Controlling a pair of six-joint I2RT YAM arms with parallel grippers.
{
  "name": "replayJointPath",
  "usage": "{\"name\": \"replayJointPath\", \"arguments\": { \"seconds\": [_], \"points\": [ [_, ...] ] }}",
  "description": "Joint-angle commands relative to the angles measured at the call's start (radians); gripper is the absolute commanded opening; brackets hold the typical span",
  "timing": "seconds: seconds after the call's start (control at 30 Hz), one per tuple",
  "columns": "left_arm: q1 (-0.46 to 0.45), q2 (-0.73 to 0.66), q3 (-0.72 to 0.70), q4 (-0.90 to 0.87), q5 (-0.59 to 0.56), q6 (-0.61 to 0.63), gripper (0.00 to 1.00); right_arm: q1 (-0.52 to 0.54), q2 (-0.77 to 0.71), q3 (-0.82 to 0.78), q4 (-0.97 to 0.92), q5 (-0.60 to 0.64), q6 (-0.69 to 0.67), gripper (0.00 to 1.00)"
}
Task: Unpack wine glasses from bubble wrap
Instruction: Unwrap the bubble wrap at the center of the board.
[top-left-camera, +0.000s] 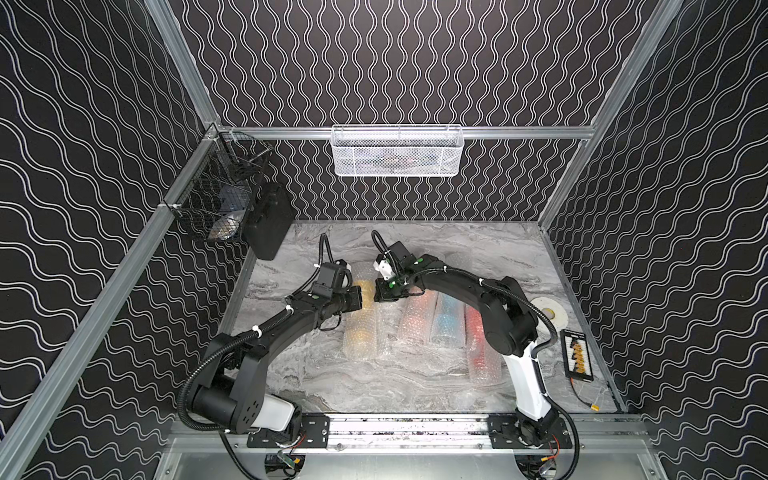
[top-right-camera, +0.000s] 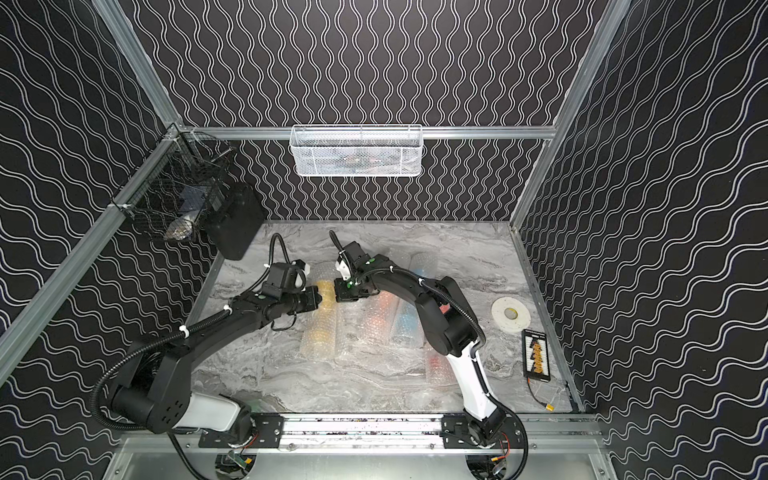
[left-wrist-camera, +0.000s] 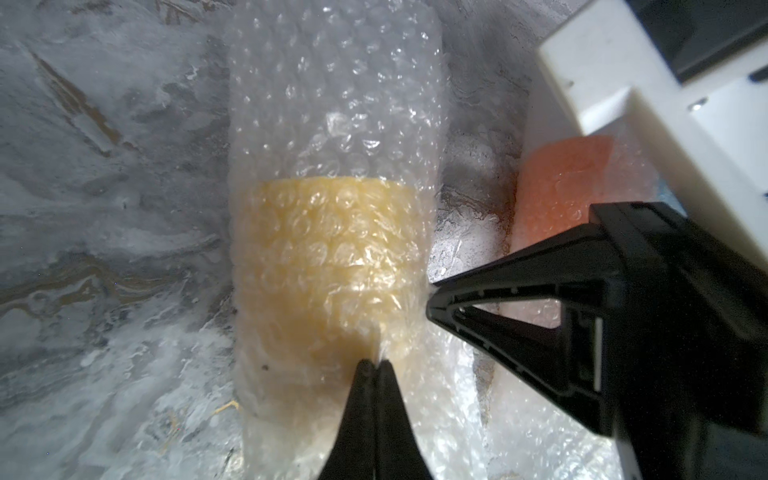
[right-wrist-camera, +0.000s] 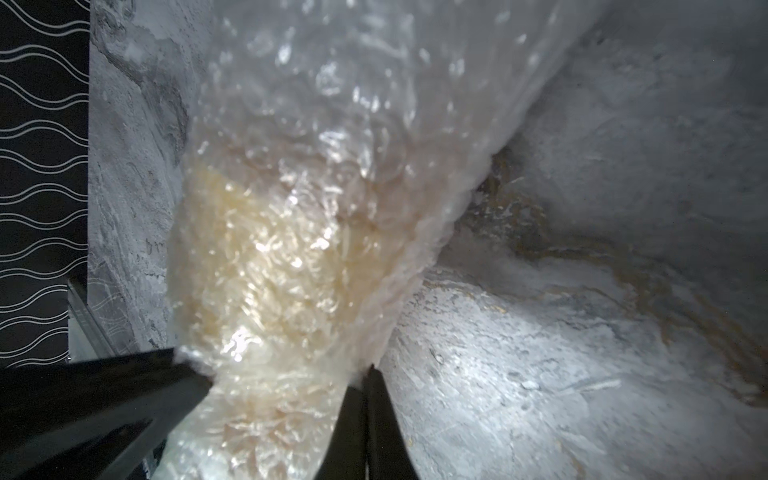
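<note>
Bubble wrap, clear and whitish, is rolled as a tube around the yellow plastic wine glass, which lies on the grey marbled tabletop at the left arm's end of a row of such tubes. A fold of film is pinched between the closed fingers of the left gripper, and the opposite flank is nipped by the closed right gripper, presumably so that the layers can be pulled apart. These pinches are shown only in the wrist views; the whole row, with the orange-tinted tube, the light blue tube and the red tube, is shown only in both top views.
</note>
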Motion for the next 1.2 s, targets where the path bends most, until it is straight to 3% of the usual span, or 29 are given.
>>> {"name": "replayJointPath", "arguments": {
  "seconds": [0.0, 1.17],
  "points": [
    [0.006, -0.016, -0.005, -0.047, -0.074, 0.028, 0.00, -0.013, -0.014, -0.011, -0.009, 0.054, -0.001, 0.00],
    [0.050, -0.027, -0.025, -0.046, -0.060, 0.035, 0.00, -0.038, -0.033, -0.034, -0.001, 0.033, 0.005, 0.00]
  ]
}}
